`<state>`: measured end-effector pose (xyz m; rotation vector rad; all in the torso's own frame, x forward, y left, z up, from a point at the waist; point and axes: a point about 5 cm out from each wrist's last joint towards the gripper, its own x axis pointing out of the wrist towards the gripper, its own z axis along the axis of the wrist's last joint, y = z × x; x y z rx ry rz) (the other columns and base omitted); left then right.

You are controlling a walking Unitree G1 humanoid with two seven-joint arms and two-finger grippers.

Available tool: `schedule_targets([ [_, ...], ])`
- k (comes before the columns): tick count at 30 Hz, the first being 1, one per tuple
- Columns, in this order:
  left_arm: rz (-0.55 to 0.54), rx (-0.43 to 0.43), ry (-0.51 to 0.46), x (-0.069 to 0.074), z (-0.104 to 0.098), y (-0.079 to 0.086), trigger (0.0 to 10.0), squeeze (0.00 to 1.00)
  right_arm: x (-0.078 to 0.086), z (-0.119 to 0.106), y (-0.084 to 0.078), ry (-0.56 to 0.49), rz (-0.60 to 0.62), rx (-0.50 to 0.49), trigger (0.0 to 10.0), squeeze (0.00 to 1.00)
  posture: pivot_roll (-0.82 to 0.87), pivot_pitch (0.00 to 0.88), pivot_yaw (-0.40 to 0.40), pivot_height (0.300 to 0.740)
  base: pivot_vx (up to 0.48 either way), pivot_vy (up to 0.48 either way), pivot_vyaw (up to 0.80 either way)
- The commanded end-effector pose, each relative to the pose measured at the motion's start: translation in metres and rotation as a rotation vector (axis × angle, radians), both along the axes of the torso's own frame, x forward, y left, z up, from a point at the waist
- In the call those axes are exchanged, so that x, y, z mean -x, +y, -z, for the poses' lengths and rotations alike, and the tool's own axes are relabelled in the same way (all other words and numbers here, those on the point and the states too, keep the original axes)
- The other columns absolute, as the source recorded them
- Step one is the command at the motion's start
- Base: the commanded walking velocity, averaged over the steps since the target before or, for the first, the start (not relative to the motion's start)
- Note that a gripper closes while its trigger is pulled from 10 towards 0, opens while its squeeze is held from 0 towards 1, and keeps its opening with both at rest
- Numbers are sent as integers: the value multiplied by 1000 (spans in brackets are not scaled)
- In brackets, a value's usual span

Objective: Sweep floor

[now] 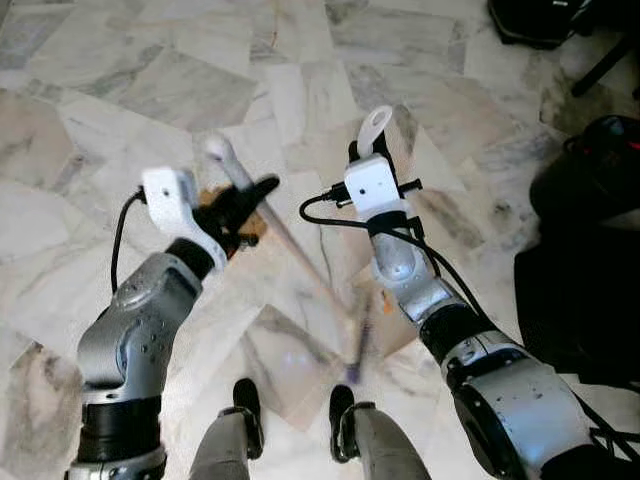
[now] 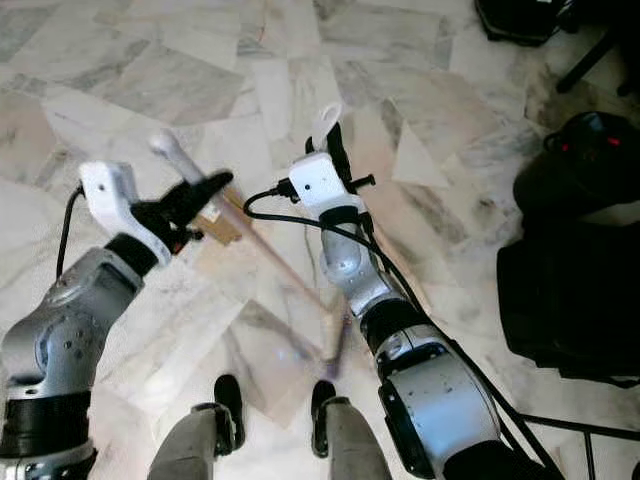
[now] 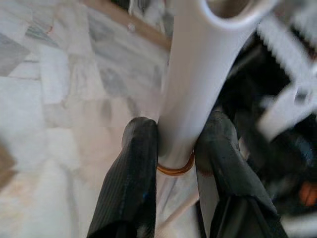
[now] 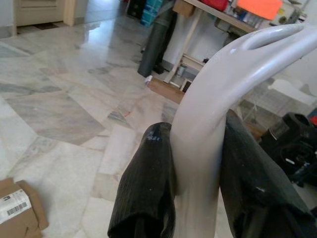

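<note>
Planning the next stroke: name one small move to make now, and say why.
Probably swing the broom handle so its head, by the robot's feet, brushes across the marble floor: left gripper is shut on that handle, right gripper on a looped handle, so both grips look ready.

The broom handle (image 1: 262, 205) slants across the marble floor (image 1: 120, 90) between the two arms, its top beside the left gripper (image 1: 250, 205), its lower end just ahead of the robot's feet (image 1: 245, 398). To its right, the looped handle (image 1: 375, 128) stands up from the right gripper (image 1: 362, 150). Dark bags (image 1: 590, 260) sit at the far right. A cardboard piece (image 2: 215, 225) lies on the floor behind the left gripper.
</note>
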<state>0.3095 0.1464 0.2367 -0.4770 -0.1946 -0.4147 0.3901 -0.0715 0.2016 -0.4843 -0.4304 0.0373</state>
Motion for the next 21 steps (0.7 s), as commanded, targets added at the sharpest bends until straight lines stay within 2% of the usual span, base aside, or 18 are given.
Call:
schedule_targets([
  [1,9,75,-16,2,-3,-1,10000,0,2,17,-2,73,12,10,10000,0,39,506,-105,740,0,0,0],
  [2,-10,120,-23,3,-6,0,10000,0,4,17,0,64,5,13,10000,0,33,504,-104,740,0,0,0],
  [4,-34,135,-26,4,-8,2,10000,0,5,18,2,58,-12,13,10000,0,27,500,-105,740,0,0,0],
  [9,-123,56,-35,9,-14,12,10000,0,8,23,5,70,-29,24,10000,0,30,497,-102,740,0,0,0],
  [12,-238,-93,-81,18,-27,29,10000,0,9,24,5,67,-48,46,10000,0,33,496,-101,740,0,0,0],
  [13,-238,-93,-81,18,-27,29,10000,0,9,24,5,67,-48,46,10000,0,33,496,-101,740,0,0,0],
  [15,-309,-228,-93,28,-33,43,10000,0,10,25,4,72,-65,61,10000,0,39,496,-101,740,0,0,0],
  [16,-309,-228,-93,28,-33,43,10000,0,10,25,4,72,-65,61,10000,0,39,496,-101,740,0,0,0],
  [17,-317,-296,-70,31,-30,46,10000,0,11,27,4,75,-66,76,10000,0,42,494,-102,740,0,0,0],
  [21,-301,-381,-11,38,-18,50,10000,0,12,31,5,93,-88,99,10000,0,49,490,-100,740,0,0,0],
])
